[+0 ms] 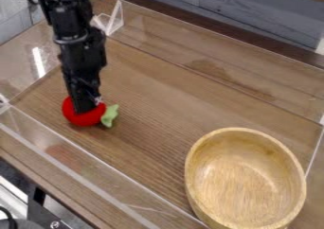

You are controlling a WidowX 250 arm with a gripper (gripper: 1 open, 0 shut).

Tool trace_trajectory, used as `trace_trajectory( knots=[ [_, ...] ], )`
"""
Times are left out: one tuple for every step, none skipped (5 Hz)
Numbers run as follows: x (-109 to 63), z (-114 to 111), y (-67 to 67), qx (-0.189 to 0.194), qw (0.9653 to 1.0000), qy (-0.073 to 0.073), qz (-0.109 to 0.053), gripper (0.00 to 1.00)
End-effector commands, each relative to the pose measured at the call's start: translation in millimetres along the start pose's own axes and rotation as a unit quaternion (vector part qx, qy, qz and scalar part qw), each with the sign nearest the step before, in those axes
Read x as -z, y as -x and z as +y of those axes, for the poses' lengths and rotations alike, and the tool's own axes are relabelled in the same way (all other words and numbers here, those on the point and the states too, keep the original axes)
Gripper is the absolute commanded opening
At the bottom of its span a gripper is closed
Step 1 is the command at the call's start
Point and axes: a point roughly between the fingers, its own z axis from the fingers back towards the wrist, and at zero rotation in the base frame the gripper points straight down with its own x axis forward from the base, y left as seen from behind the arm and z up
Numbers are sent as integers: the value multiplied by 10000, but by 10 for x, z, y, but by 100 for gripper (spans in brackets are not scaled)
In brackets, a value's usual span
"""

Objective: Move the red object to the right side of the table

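The red object, a small round toy fruit with a green leafy stem sticking out to its right, sits at the left side of the wood-grain table. My black gripper points straight down onto its top, fingers shut on it. The fruit looks raised just off the tabletop. Its upper middle is hidden behind the fingers.
A round light wooden bowl stands at the front right corner. Low clear acrylic walls border the table along the front, left and back edges. Bare wood lies between the fruit and the bowl.
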Motion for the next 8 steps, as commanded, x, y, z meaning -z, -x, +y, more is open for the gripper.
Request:
trace_trajectory(
  knots=[
    [-516,-61,-115,-212,9986,-218,-425,0],
    [-673,-278,-270,-665,9958,-91,-622,0],
    [-716,-519,-425,-841,9938,3,-729,0],
    [-713,-793,-632,-843,9934,70,-770,0],
    [-582,-1083,-860,-662,9949,109,-749,0],
    [-584,-1005,-868,-816,9935,85,-788,0],
    [-789,-890,-816,-1291,9875,76,-904,0],
    [-956,-716,-734,-1750,9796,53,-988,0]
  ],
)
